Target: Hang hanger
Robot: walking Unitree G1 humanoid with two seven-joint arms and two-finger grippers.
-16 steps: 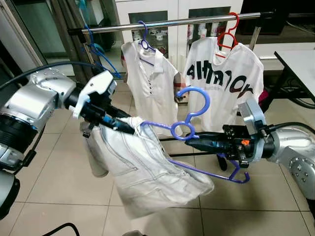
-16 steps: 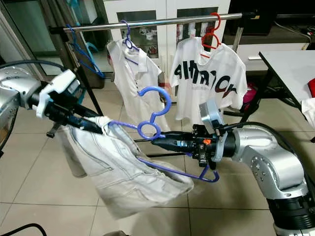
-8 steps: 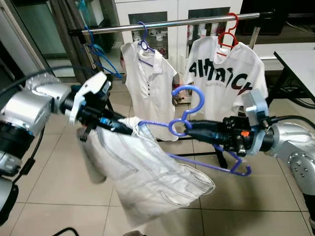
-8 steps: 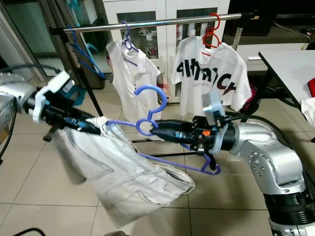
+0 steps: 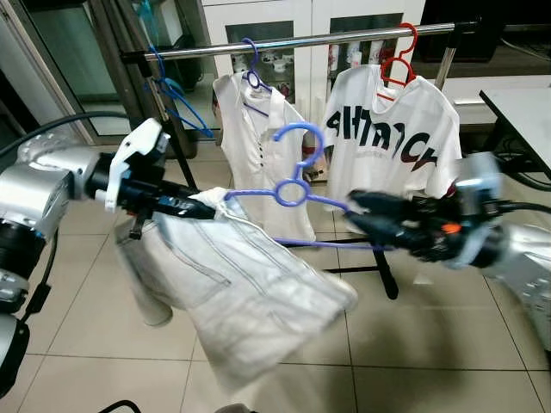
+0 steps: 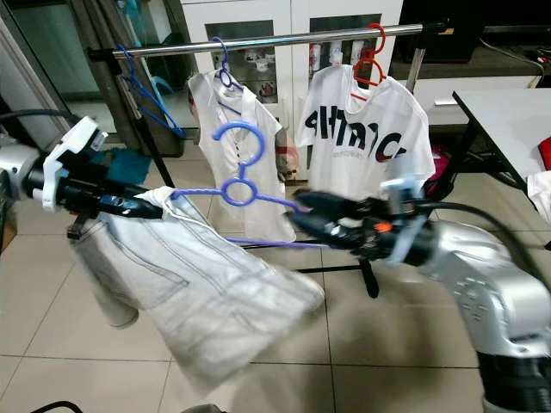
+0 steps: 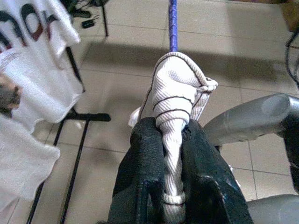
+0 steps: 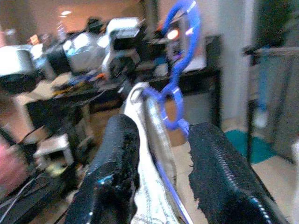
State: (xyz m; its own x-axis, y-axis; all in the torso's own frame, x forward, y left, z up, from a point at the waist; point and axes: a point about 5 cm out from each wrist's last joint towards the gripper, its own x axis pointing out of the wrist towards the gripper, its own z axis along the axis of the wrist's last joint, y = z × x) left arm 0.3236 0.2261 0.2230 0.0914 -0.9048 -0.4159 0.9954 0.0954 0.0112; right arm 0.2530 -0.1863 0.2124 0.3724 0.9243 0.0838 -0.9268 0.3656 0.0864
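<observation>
Left eye view: a robot holds a blue hanger (image 5: 293, 185) carrying a pale garment (image 5: 241, 288) in front of a clothes rail (image 5: 301, 40).
The left gripper (image 5: 191, 209) pinches a bunched fold of the garment at the hanger's left end; in the left wrist view the cloth is squeezed between its black fingers (image 7: 145, 158). The right gripper (image 5: 366, 211), blurred, reaches in from the right by the hanger's right arm; in the right wrist view its fingers (image 8: 212, 158) stand spread, with the hanger and cloth between them. The hanger's hook points upward, below and nearer than the rail. On the rail hang a white collared shirt (image 5: 258, 138) on a blue hanger and a white printed T-shirt (image 5: 387, 138) on a red hanger (image 5: 398, 60).
</observation>
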